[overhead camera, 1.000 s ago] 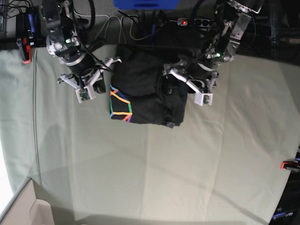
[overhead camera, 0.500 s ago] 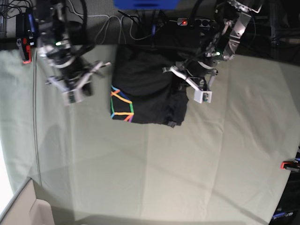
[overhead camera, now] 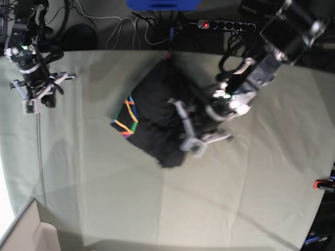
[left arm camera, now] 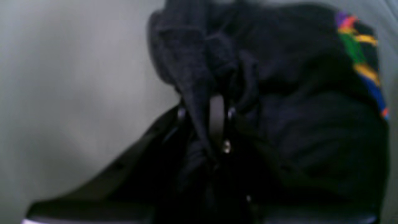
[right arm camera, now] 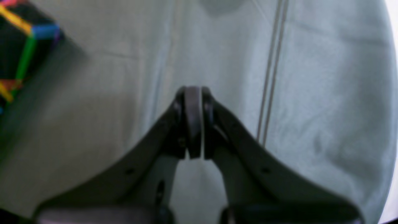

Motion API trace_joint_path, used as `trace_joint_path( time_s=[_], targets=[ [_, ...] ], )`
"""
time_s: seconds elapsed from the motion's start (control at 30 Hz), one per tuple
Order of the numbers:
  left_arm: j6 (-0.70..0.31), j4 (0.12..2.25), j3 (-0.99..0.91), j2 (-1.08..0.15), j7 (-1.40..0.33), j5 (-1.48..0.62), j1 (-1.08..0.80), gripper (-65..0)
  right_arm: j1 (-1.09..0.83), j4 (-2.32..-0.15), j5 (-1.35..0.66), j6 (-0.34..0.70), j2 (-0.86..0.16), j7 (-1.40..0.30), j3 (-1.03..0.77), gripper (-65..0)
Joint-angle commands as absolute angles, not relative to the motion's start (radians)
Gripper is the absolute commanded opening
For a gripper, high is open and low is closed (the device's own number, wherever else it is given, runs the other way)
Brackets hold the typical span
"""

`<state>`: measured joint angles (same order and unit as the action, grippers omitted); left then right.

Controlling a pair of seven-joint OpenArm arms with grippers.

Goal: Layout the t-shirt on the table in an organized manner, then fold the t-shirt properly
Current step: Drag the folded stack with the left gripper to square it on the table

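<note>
We're gripping the bunched t-shirt [overhead camera: 154,117] with left tool [left arm camera: 214,124] clamped on fabric; right tool [right arm camera: 193,121] closed, empty, upper left. Layout and folding remain.

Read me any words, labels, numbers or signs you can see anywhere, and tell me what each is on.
None can be read.
The t-shirt carries only a rainbow line graphic, no lettering.
The table cloth is plain.
The left claw and right claw show no markings; both wrist views are blurred.
</note>
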<state>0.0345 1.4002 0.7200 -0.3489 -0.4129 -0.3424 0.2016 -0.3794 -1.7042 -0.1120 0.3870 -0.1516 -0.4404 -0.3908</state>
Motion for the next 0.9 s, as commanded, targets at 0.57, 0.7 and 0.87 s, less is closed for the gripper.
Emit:
trace_joint_path(
  time_s=[0.57, 0.7, 0.87],
  targets=[
    [-0.177, 0.964, 0.949, -0.113, -0.133, 0.283, 0.492, -65.0, -0.381, -1.722, -0.113, 0.44, -0.128, -0.49, -0.581, -65.0],
    [-0.217, 0.912, 0.949, -0.087, -0.047, 0.374, 0.51, -65.0, -0.381, -1.722, -0.113, 0.44, -0.128, -0.49, -0.582, -65.0],
    [-0.216, 0.869, 0.943, -0.068, -0.07, 0.42, 0.522, -64.9, -0.381, -1.722, -0.113, 0.44, -0.128, -0.49, -0.582, -65.0]
  ],
)
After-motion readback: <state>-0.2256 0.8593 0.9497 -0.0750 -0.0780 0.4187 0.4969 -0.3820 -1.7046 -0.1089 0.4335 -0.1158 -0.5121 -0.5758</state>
